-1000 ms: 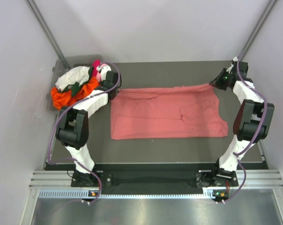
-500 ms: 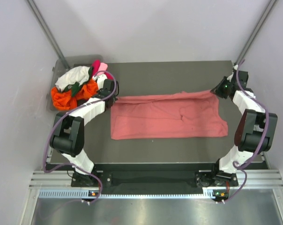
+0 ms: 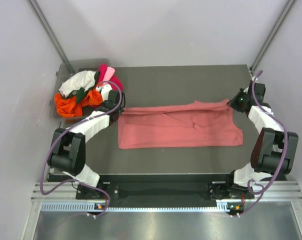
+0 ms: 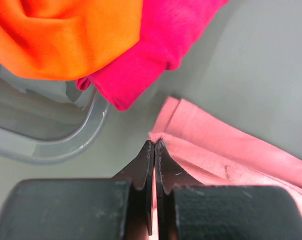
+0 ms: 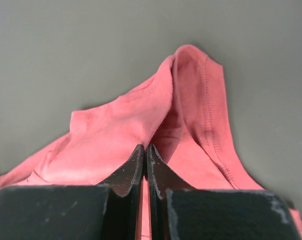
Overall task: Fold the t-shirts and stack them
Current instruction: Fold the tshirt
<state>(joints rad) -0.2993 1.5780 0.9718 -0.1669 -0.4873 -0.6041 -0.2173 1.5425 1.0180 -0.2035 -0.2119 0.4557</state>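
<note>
table (image 3: pixel 181 80): dark grey, carries everything below.
salmon-pink t-shirt (image 3: pixel 181 132): lies across the middle of the table; its near hem is flat and straight, and its far edge is drawn over toward the near side in a loose, creased band.
left gripper (image 4: pixel 154 145): at the shirt's far left corner, jaws pressed together on a thin fold of the salmon cloth.
right gripper (image 5: pixel 144 148): at the shirt's far right corner, jaws pinched tight on the cloth, which peaks just ahead of the tips; it seems raised off the table, though that is hard to judge.
clear bin (image 4: pixel 66 145): at the table's far left corner, just beyond the left gripper.
orange t-shirt (image 4: pixel 66 35): heaped in the bin.
magenta t-shirt (image 4: pixel 161 40): spills over the bin's rim onto the table, near the salmon corner but apart from it.
white t-shirt (image 3: pixel 76 82): on top of the heap.
dark green t-shirt (image 3: pixel 81 94): a strip between the white and the orange.
</note>
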